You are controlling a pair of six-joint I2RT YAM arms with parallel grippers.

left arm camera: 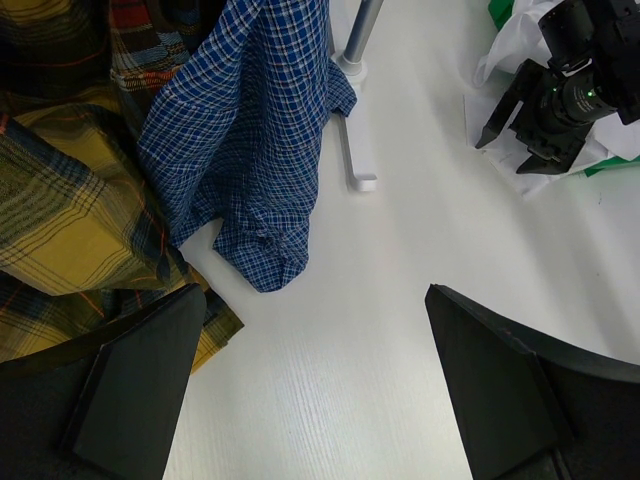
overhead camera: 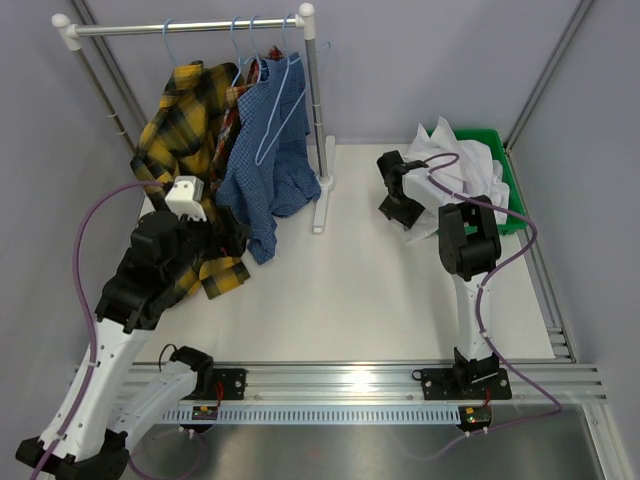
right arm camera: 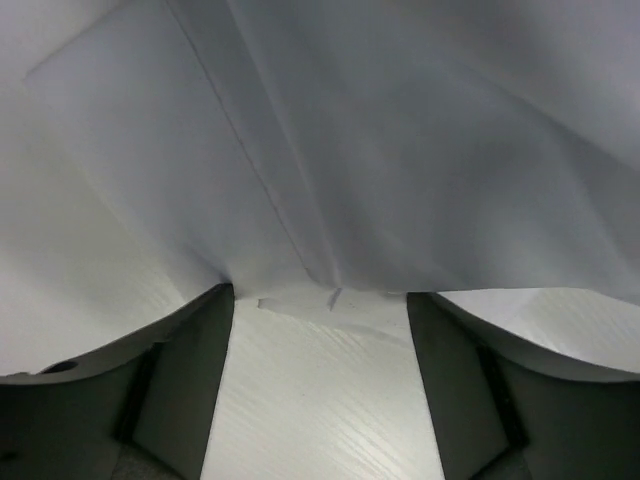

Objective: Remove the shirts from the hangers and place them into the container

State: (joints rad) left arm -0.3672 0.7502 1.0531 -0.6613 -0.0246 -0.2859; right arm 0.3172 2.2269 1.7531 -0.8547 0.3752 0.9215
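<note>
White table (overhead camera: pixel 340 290), grey walls: right gripper (right arm camera: pixel 318 295), jaws apart, straddles the white shirt (overhead camera: pixel 460 165) at its overhanging hem; pinch deep, then lift into the bin (overhead camera: pixel 515 205). Left gripper (left arm camera: pixel 312 295) wide open, empty.

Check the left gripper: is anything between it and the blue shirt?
Nothing visible. The left gripper is open over bare table, and the blue shirt has its hanging end straight ahead. The yellow plaid shirt drapes off to the side, not in the path.
</note>
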